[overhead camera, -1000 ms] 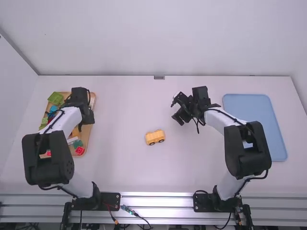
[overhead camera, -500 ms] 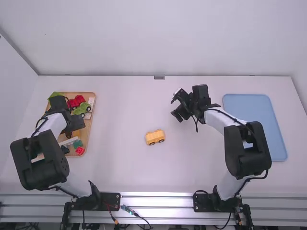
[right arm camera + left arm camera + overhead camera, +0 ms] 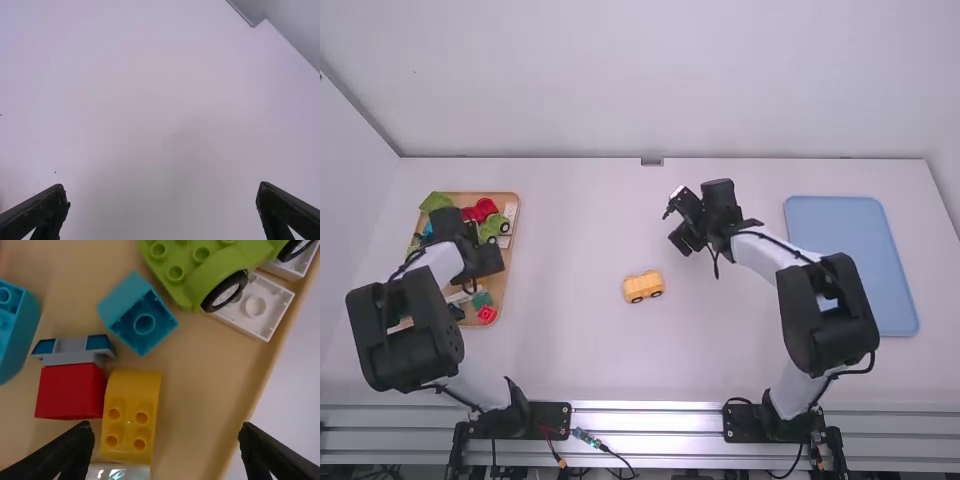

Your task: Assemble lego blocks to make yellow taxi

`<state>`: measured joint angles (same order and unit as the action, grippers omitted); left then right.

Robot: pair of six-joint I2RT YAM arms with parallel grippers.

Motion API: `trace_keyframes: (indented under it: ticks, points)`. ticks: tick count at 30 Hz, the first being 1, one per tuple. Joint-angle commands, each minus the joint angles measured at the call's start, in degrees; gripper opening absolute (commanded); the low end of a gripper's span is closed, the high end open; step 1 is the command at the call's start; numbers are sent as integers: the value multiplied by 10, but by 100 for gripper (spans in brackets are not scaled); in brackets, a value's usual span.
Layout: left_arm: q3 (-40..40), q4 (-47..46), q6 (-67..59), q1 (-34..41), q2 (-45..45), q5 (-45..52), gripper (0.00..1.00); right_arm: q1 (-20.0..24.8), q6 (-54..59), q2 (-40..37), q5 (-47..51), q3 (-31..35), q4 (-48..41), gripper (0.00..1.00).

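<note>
I judge the base [image 3: 643, 287] laid out, at least the yellow block [image 3: 131, 425] at its nine o'clock yet to add, my left claw [image 3: 166, 432] and right claw [image 3: 162, 192] wide.

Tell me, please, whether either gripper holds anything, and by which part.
Nothing: the left gripper hangs open over the tray, the right gripper open over the table.
</note>
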<state>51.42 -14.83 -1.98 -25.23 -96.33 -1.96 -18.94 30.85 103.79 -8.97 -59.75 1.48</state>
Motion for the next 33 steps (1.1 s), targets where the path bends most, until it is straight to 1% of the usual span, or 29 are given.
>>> trace_keyframes:
  ticks: [1, 2, 3, 5, 12, 13, 17, 20, 24, 33]
  points:
    - [-19, 5, 10, -1, -6, -17, 74, 2, -11, -15, 19, 3, -2, 99]
    - [-20, 6, 12, -1, -6, -21, 74, 2, -11, -15, 17, 2, -3, 99]
    - [-26, 8, 29, -3, -6, -48, 74, 2, -11, -15, 16, -1, -7, 99]
    - [-35, 15, 38, -2, -6, -67, 76, 2, -11, -15, 15, -5, -9, 99]
    - [-74, 79, 26, -18, -6, -45, 74, 6, -11, -15, 14, -23, -37, 99]
    - [-83, 95, 27, -18, -6, -46, 72, 6, -11, -15, 13, -24, -36, 99]
    - [-104, 130, 23, -18, -6, -45, 72, 6, -11, -15, 13, -23, -34, 99]
    - [-111, 143, 21, -18, -6, -38, 71, 7, -11, -15, 13, -23, -34, 99]
    - [-115, 165, -2, -18, -6, 11, 71, 7, -11, -15, 14, -23, -34, 99]
    - [-134, 202, -2, -18, -6, 4, 71, 10, -11, -15, 13, -23, -37, 99]
